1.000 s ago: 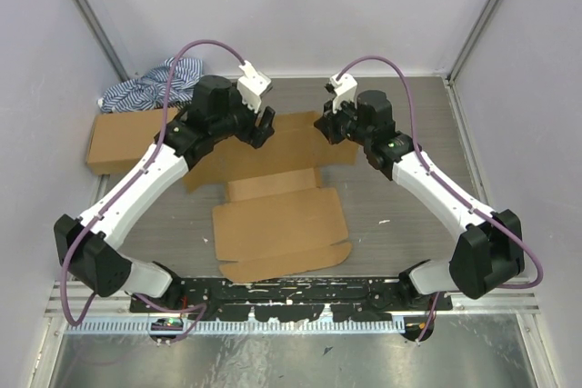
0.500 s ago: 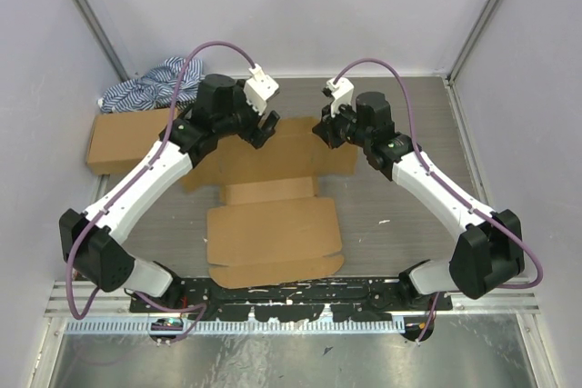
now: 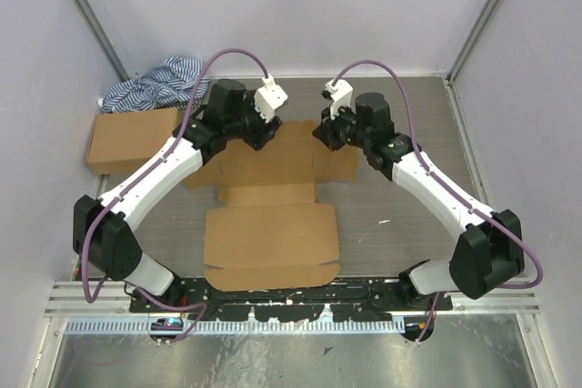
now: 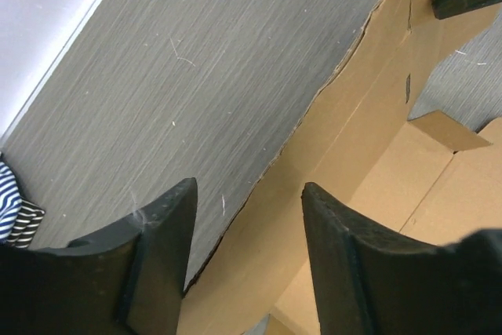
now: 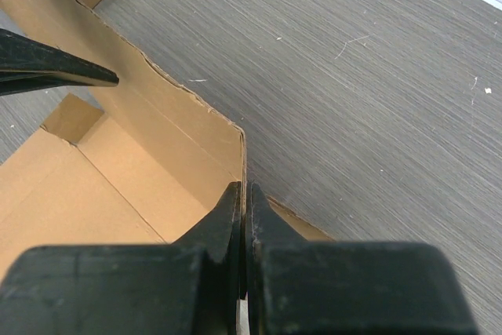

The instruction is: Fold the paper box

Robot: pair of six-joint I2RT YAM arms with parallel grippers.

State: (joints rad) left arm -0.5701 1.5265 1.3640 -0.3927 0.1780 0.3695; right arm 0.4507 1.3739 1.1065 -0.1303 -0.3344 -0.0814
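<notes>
pale walls [image 3: 318, 6] enclose your grey surface [image 3: 400, 197]. the paper box [image 3: 273, 233] lies mid-surface, far flap raised. your left end effector [image 4: 247, 194] stands open astride its far edge; your right end effector [image 5: 244, 198] is closed, pinching that flap.

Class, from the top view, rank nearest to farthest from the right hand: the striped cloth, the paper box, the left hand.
1. paper box, pinched at its back edge by the right hand.
2. left hand, just to the left.
3. striped cloth, back-left corner.
</notes>
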